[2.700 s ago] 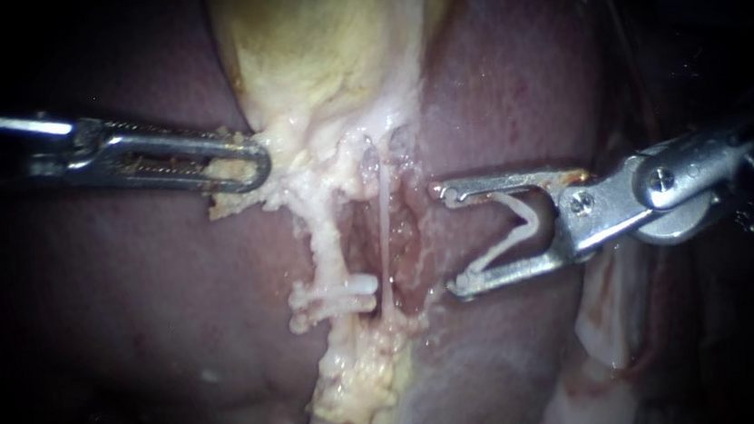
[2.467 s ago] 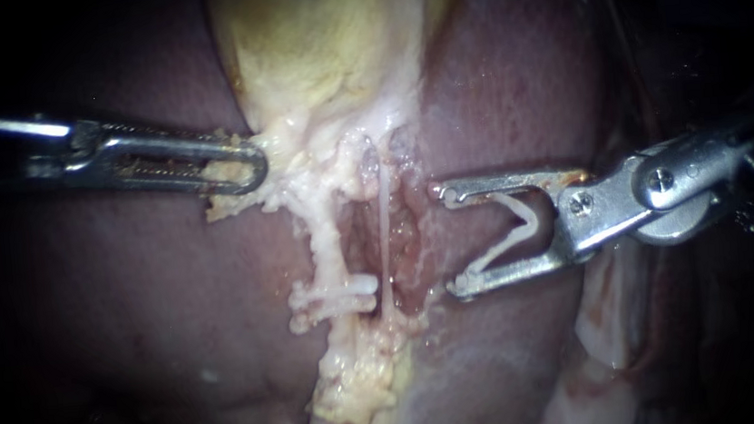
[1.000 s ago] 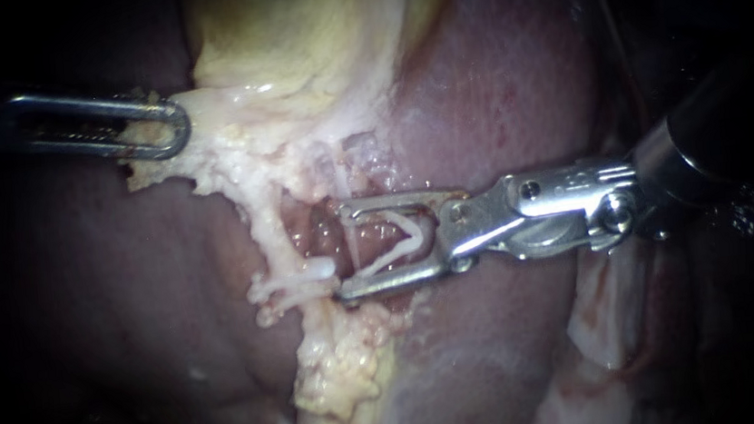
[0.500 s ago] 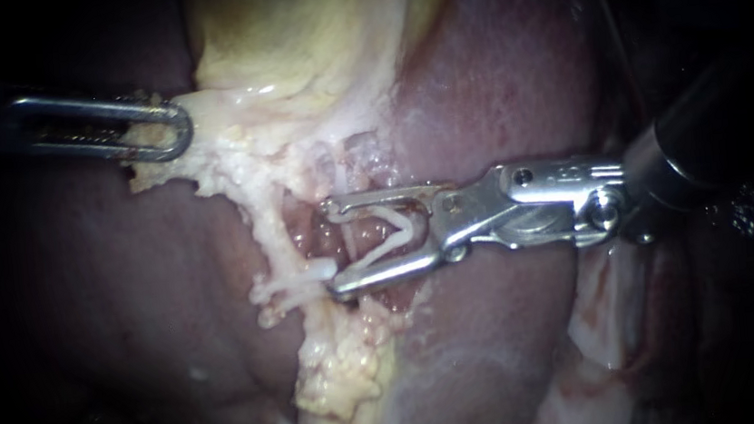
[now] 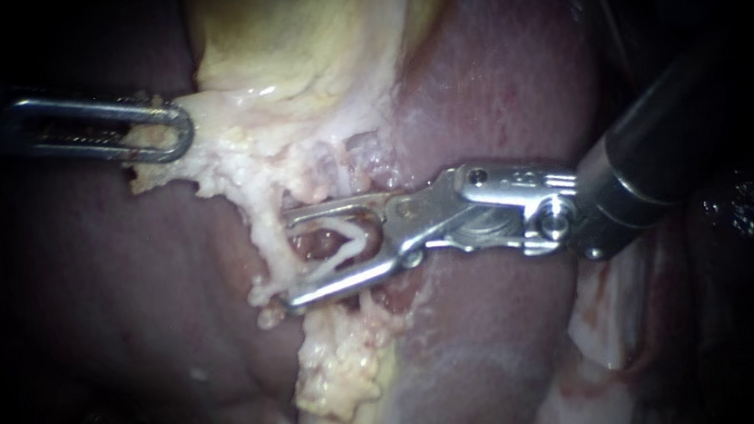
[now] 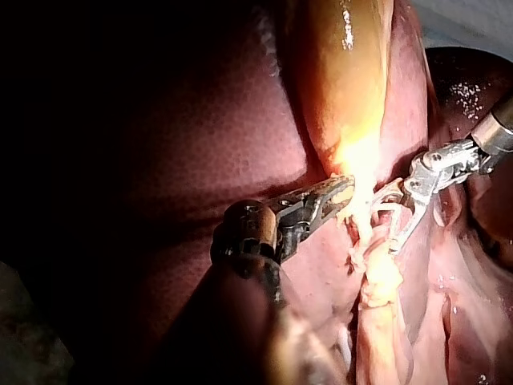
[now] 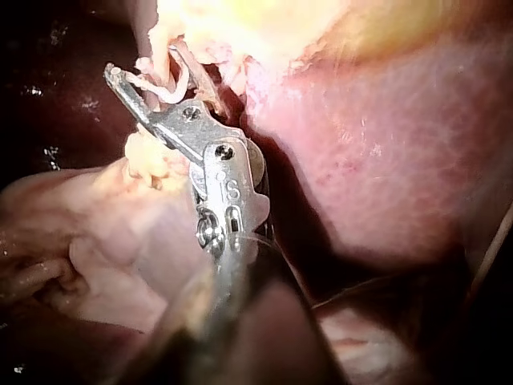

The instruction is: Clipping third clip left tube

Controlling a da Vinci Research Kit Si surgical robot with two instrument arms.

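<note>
My left instrument (image 5: 156, 134) is shut on pale tissue at the edge of the yellow gallbladder (image 5: 307, 36) and holds it out to the left. My right instrument (image 5: 290, 260) carries an open white clip (image 5: 350, 240) seated in its jaws, which stand wide apart. These jaws straddle the pale left tube (image 5: 262, 236), one jaw on each side. White clips (image 5: 261, 295) sit on this tube just beside the lower jaw. In the left wrist view the left instrument (image 6: 341, 191) grips the pale tissue, with the right instrument (image 6: 394, 218) beside it. The right wrist view shows the clip (image 7: 167, 84) against the tube.
Dark red liver (image 5: 492, 74) lies on both sides of the dissected bed. Lumpy yellow fat (image 5: 341, 370) hangs below the tubes. Pale folded tissue (image 5: 605, 320) sits under the right instrument's shaft.
My right instrument has advanced left, and its clip-bearing jaws went from beside the tubes to around the left tube. My left instrument has drawn the pale tissue further left, then held still.
</note>
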